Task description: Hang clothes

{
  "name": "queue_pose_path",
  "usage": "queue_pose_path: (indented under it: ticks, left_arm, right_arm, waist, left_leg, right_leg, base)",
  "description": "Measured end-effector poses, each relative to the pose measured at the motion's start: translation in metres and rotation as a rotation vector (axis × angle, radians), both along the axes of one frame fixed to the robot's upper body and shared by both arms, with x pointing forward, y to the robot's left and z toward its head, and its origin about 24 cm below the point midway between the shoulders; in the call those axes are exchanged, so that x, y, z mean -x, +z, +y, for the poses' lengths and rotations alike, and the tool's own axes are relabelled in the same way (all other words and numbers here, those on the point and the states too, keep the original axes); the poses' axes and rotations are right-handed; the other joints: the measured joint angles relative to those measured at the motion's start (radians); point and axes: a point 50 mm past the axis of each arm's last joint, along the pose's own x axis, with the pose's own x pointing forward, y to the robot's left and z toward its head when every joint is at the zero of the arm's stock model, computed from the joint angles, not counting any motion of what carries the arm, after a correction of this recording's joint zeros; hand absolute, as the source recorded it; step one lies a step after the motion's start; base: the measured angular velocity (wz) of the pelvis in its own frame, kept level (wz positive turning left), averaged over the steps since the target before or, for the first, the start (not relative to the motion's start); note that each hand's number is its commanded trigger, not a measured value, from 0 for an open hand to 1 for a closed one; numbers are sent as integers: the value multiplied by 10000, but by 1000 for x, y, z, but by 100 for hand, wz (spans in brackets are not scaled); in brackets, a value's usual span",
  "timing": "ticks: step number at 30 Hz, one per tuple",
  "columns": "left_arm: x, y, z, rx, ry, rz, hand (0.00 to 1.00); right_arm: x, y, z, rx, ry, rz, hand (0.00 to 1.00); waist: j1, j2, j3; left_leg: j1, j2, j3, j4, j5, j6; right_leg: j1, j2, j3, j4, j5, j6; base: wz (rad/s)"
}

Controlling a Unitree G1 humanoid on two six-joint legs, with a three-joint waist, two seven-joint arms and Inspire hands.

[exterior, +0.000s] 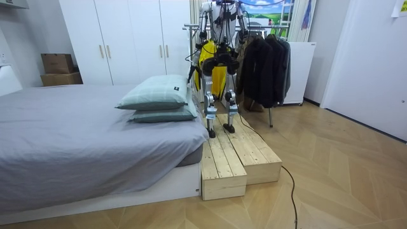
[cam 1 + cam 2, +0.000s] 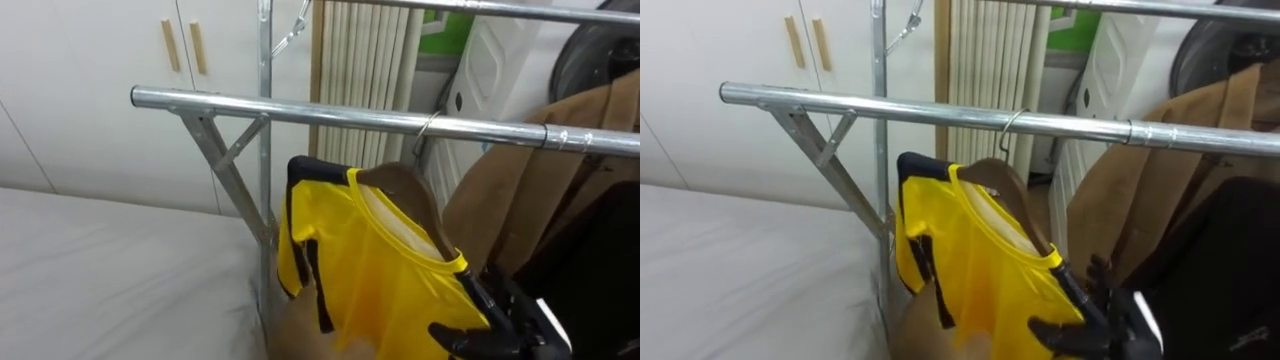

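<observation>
Far left stands a white wardrobe (image 2: 90,70) with pale wooden handles (image 2: 171,45). Below it lies the bed (image 2: 100,270) under a plain grey sheet. In the room view two cardboard boxes (image 1: 58,63) sit against the wall at the left, and two pale green pillows (image 1: 158,97) are stacked on the bed's far right corner. Any print on the boxes is too small to read.

The robot stands on a low platform of pale planks (image 1: 238,159) beside the bed, with its back to the room camera, facing the clothes rack. The floor (image 1: 343,165) is light wood.

From the head camera, a steel rail (image 2: 330,112) runs across, with a slanted brace under its left end. The yellow shirt (image 2: 370,280), trimmed in black, is on a wooden hanger (image 2: 405,185) whose hook is over the rail. The hanger is tilted, so the shoulder line slopes from high on the left down to the right, and the body of the shirt falls beneath it.

The right hand (image 2: 495,325) is at the shirt's lower shoulder, touching the cloth. I cannot tell whether it grips.

Right of that a brown coat (image 2: 520,190) hangs behind the rail, and in the room view dark coats (image 1: 267,63) fill the rack's right end.
</observation>
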Motion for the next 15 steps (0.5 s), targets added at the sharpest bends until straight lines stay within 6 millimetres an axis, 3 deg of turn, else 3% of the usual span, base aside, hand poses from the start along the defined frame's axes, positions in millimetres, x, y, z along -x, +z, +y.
queue_pose_path:
  ticks: [5,15]
  left_arm:
    - [3,-1,-1,-18,85,-13,0]
    - [15,-7,2,204,660,381,0]
  right_arm:
    - [34,-29,-8,46,-454,1607,0]
    - [108,-70,-20,429,-1184,4902,0]
  waist:
    - [-118,84,-51]
    - [-507,69,-27]
  left_leg:
    - [-14,-2,-10,1,0,-1]
    - [64,-9,13,-13,-2,0]
  right_leg:
    - [25,-10,-57,5,-2,-3]
    - [16,4,103,14,-18,9]
  base:
    - [2]
    - [-3]
